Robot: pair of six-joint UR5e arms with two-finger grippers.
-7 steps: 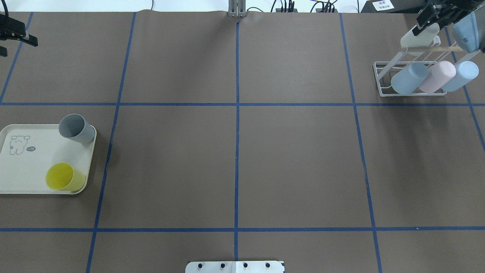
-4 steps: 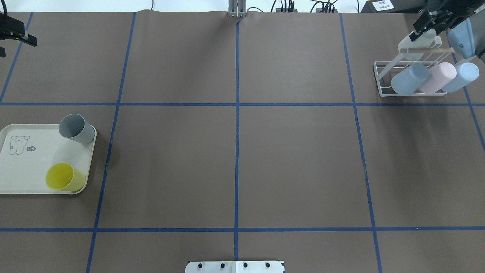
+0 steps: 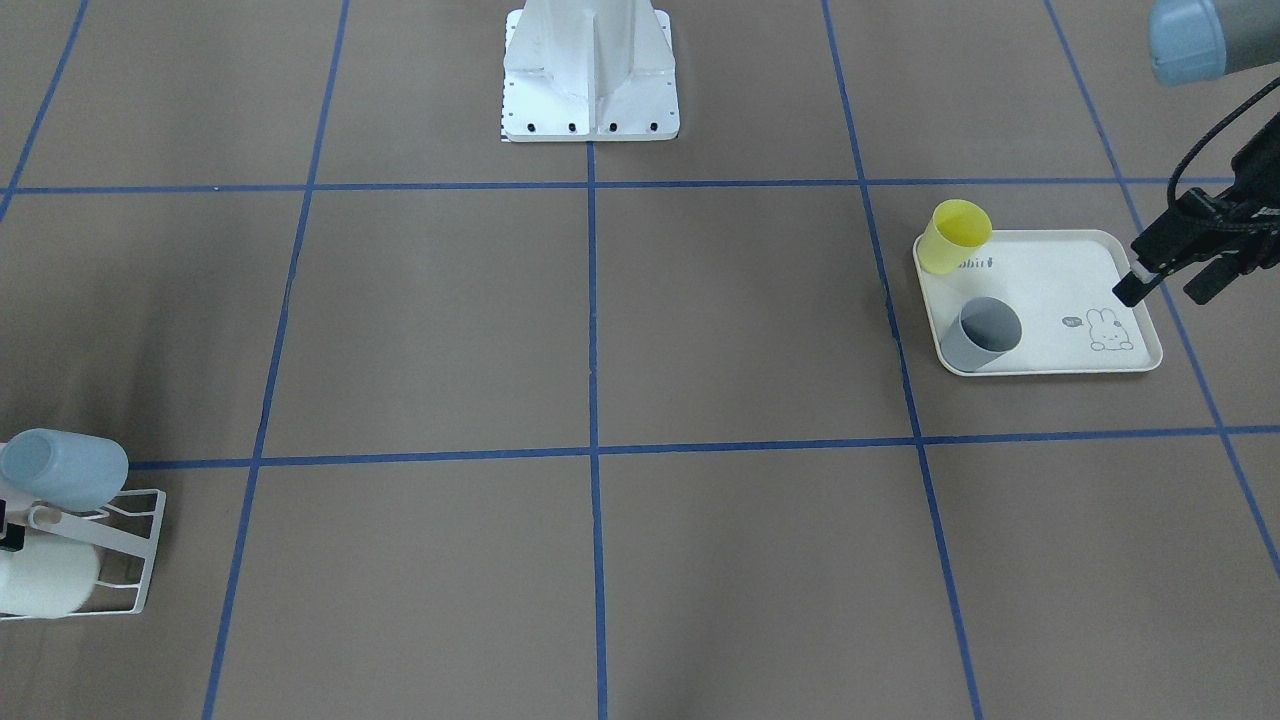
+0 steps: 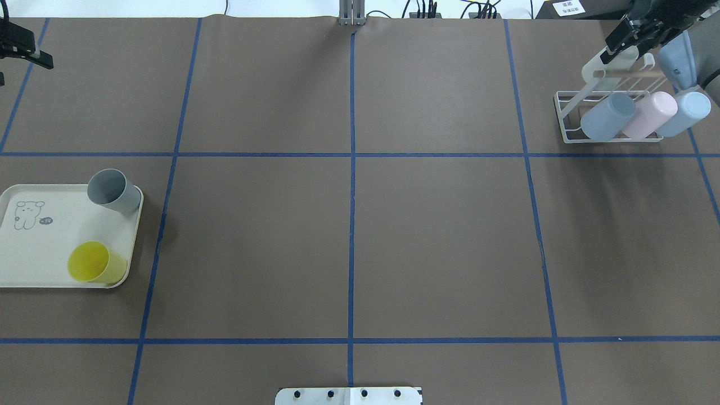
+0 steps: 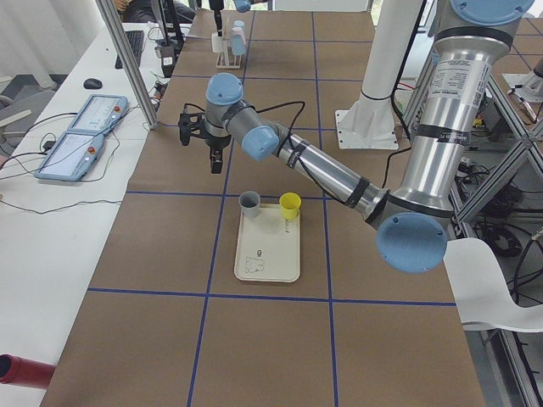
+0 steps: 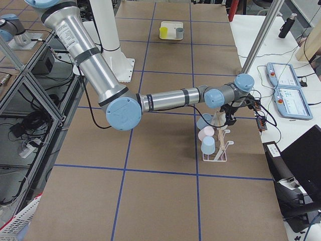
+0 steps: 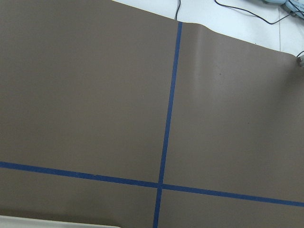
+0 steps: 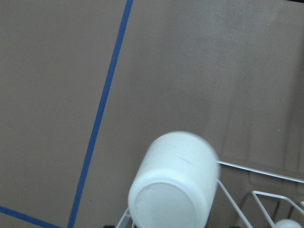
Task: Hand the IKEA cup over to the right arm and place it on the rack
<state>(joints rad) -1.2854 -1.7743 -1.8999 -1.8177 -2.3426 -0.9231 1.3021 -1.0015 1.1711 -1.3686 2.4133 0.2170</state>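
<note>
**A:** Status check, from the operators' side. Which step is active?

**B:** Placement. The right gripper [image 4: 624, 48] is letting go of the white cup [image 4: 599, 64] at the rack [image 4: 613, 140]. The rack stands in the table corner nearest us, at the robot's right end. The cup lies tilted on our side of the wooden dowel [image 4: 633, 73], base outward. Whether a prong is inside it cannot be determined. The hand-over appears complete. The left gripper [image 3: 1160, 295] hangs raised above the opposite end of the table, fingers apart, holding nothing.

**A:** Requirement for the next move?

**B:** In my judgement: finish parting the fingers and withdraw clear of the dowel. Avoid the row behind it: a blue cup [image 4: 607, 116], a pink cup [image 4: 649, 112] and a second blue cup [image 4: 683, 112], all slanted toward the robot.

**A:** Surface, near to far?

**B:** The table [image 4: 439, 242] carries a brown covering divided by blue tape lines.
1. Near corner: the rack.
2. Midway along the opposite end: the tray [image 4: 34, 264]. A grey cup [image 4: 112, 191] stands at its nearer inward corner and a yellow cup [image 4: 93, 264] at its farther inward corner. Both are upright.
3. Middle of the far edge: the robot's white base plate [image 3: 590, 70].

**A:** Room?

**B:** Beside us, a white desk [image 5: 34, 280] holds two control tablets [image 5: 75, 155] and loose cables. Beyond the robot there is metal framing [image 6: 30, 100] with more cabling.
</note>
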